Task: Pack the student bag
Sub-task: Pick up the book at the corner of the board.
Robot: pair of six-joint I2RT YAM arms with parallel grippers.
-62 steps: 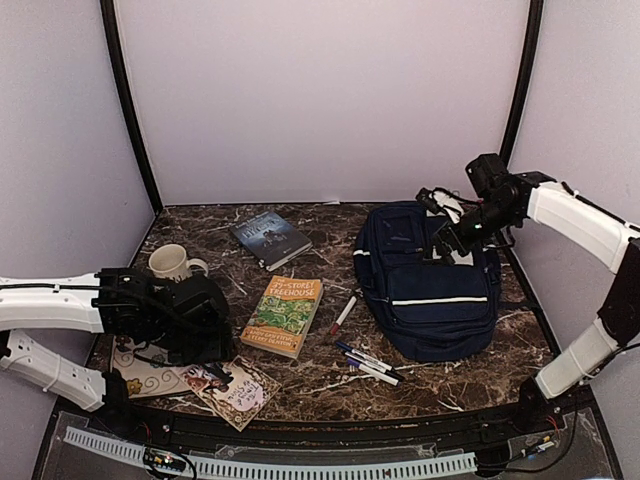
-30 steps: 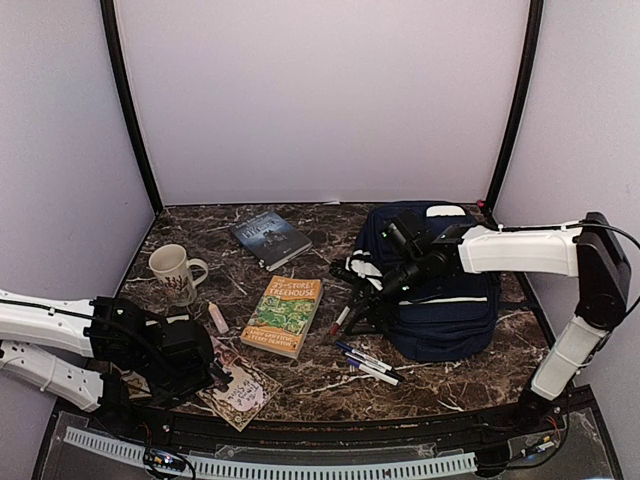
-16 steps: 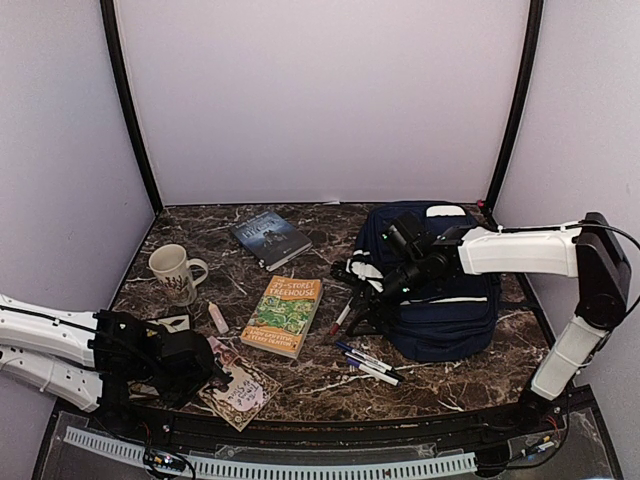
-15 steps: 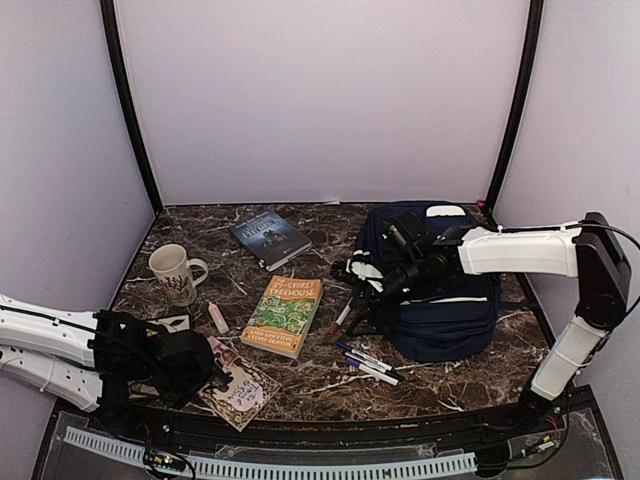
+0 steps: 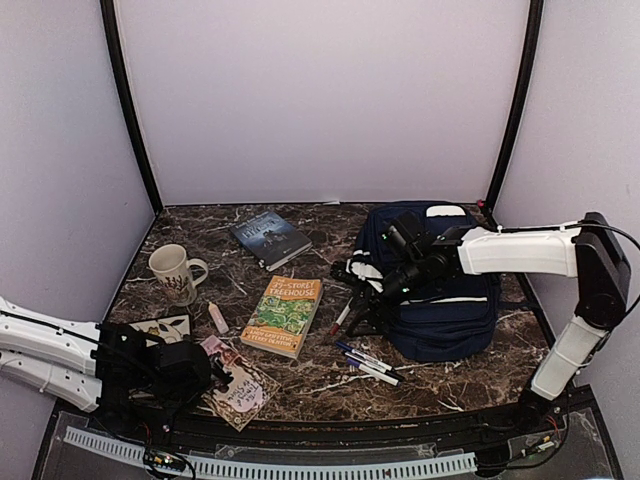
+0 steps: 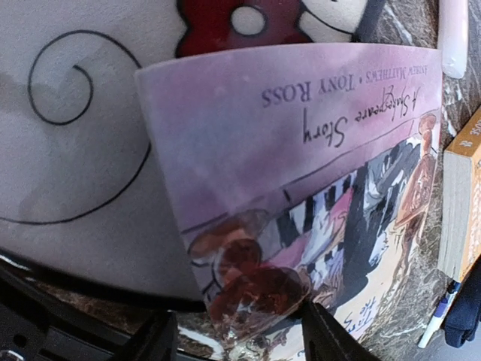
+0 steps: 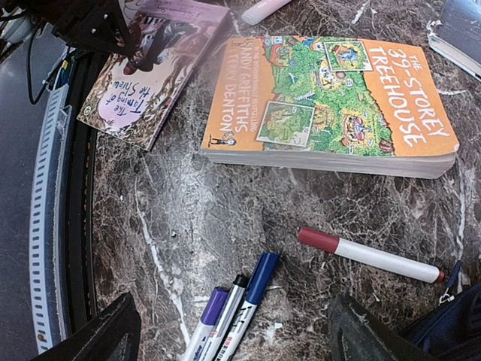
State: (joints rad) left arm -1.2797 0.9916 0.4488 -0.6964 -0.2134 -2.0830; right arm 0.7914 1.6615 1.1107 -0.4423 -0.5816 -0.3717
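Note:
The student bag [image 5: 432, 290], navy with white stripes, lies at the right of the table; its edge shows in the right wrist view [image 7: 455, 327]. My right gripper [image 5: 362, 300] hangs open just left of the bag, above a red-capped marker [image 7: 368, 254] and three markers [image 7: 233, 308] side by side; nothing is between its fingers [image 7: 237, 342]. My left gripper [image 5: 212, 376] is low at the near-left edge, open, its fingertips either side of the near long edge of a pink picture book [image 6: 301, 143]. I cannot tell whether they touch the book.
An orange paperback [image 5: 283, 316] lies mid-table, a dark book [image 5: 270, 238] behind it, and a mug [image 5: 172, 267] at the far left. A pale tube [image 5: 217, 318] and a white card with swirls [image 6: 68, 150] lie near the picture book [image 5: 238, 390].
My left arm has drawn back toward the near-left edge and its jaws have narrowed a little around the picture book's long edge. My right arm, earlier swung down from the bag's top, now stays still.

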